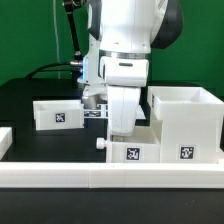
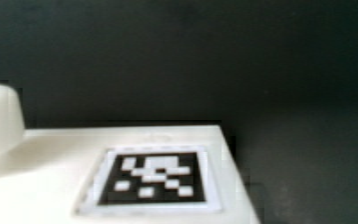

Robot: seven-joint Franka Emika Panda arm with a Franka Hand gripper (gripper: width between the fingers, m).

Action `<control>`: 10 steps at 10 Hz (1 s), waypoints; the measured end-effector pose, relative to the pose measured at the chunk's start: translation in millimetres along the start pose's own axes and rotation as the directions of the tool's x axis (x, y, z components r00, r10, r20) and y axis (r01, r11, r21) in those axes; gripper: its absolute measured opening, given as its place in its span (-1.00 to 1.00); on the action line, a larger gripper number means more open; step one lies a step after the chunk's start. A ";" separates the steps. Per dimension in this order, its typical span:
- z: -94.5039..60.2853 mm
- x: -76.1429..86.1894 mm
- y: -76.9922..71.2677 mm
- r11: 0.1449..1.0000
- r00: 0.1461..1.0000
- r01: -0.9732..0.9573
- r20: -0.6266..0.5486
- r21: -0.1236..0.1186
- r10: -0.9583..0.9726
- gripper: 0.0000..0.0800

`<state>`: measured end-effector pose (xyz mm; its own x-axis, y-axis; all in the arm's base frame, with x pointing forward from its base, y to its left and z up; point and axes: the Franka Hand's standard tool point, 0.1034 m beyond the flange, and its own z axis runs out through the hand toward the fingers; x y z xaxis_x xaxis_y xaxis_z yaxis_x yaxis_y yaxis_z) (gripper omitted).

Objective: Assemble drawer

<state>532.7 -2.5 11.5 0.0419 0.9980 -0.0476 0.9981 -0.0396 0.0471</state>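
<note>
Drawer kit, white plastic: the smaller rectangular tray (image 1: 130, 151) lies at 6 o'clock in the exterior view, long axis 9 to 3, round knob (image 1: 100, 143) pointing to 9 o'clock. The tall boxy casing (image 1: 186, 120) stands upright beside it at 3 o'clock; a second tray (image 1: 58, 114) sits apart at 9 o'clock. The two-finger gripper (image 1: 121, 125) hangs over the smaller rectangular tray; its finger state cannot be told. The wrist view shows one square black-and-white tag (image 2: 155, 180) close up; the casing appears in the exterior view alone.
</note>
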 end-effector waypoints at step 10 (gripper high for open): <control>0.4 1.0 1.4 1.000 1.000 0.008 0.016 0.010 -0.008 -0.89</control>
<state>534.2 -1.5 11.1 0.0348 0.9974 -0.0638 0.9988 -0.0325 0.0363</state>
